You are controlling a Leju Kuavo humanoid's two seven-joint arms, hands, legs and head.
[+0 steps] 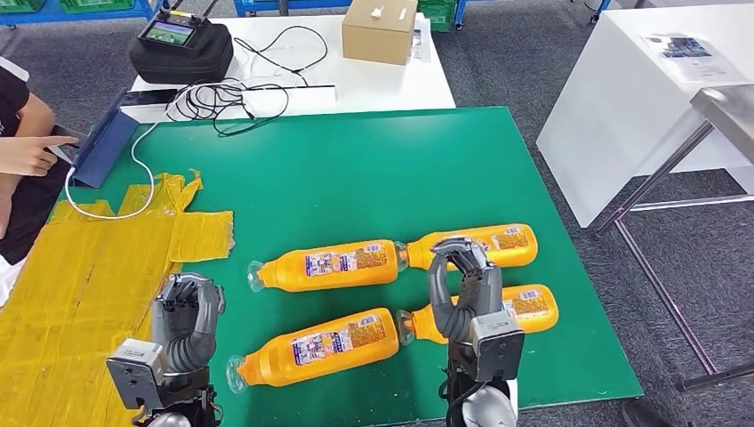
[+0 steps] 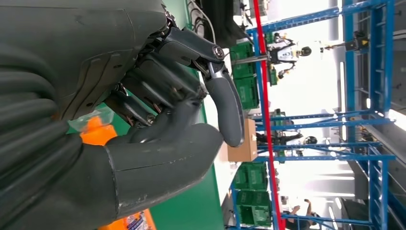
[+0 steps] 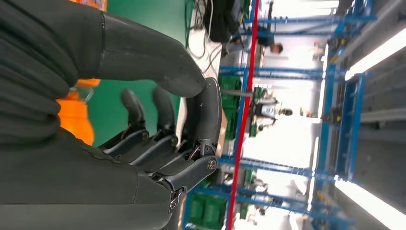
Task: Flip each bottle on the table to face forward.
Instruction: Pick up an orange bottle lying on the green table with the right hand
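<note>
Bottles [image 1: 327,267] lying sideways, caps left, long axes across green mat [image 1: 356,169]

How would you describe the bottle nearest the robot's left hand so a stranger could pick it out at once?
Start at the green mat, where four orange bottles lie on their sides in two rows. Take the row nearer the robot. The bottle nearest the left hand is that row's left one, its clear neck pointing toward the left hand.

Up close we've got our right hand [image 3: 158,143], fingers loosely curled with nothing in them, an orange bottle [image 3: 74,120] peeking behind it on the green mat [image 3: 139,24].
</note>
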